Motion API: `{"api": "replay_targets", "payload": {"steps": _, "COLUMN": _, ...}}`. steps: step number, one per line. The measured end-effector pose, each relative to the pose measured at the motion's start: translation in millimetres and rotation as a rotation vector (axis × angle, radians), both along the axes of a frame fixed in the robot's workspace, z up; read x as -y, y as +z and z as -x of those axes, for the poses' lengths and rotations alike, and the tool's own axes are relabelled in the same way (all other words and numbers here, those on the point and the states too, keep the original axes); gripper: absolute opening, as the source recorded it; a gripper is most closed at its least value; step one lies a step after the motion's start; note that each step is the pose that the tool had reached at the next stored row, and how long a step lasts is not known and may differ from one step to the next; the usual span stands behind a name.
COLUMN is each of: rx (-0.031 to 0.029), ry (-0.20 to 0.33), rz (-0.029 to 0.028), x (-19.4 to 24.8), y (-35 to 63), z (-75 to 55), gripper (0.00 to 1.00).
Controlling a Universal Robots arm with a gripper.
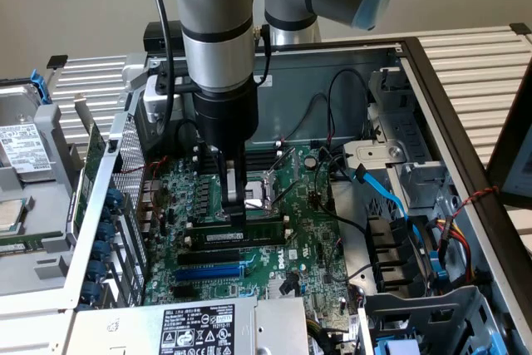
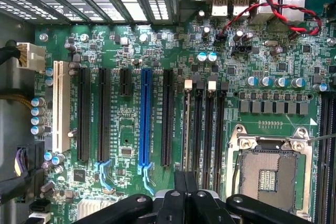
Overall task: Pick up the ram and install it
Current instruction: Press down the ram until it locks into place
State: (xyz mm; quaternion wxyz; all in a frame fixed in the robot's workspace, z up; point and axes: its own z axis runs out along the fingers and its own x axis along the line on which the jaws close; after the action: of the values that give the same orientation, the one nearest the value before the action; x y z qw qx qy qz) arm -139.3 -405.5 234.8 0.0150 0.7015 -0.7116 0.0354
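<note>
Inside the open computer case (image 1: 432, 81), the closed gripper (image 1: 235, 214) presses directly onto the ram (image 1: 249, 237), which lies lengthwise in a memory slot (image 2: 187, 124).

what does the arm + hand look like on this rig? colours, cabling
Silver-grey tubular arm with pale blue joint caps and a black band near the wrist. A black cable runs down alongside it. Below sits a black cylindrical wrist section, ending in a black hand with narrow fingers; the wrist view shows black linkage bars.

You see one blue expansion slot (image 2: 145, 116), one white slot (image 2: 62, 106), one ram (image 1: 249, 227), and one CPU socket (image 2: 270, 174).
</note>
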Motion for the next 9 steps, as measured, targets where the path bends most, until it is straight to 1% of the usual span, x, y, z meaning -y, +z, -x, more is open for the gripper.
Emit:
{"api": "replay_targets", "payload": {"steps": 2, "rx": 0.0, "ry": 0.0, "rz": -0.0002, "x": -0.9, "y": -0.3, "z": 0.1, "gripper": 0.11}}
{"api": "replay_targets", "payload": {"steps": 9, "rx": -0.0001, "ry": 0.0, "rz": -0.0002, "x": -1.5, "y": -2.3, "z": 1.2, "gripper": 0.11}}
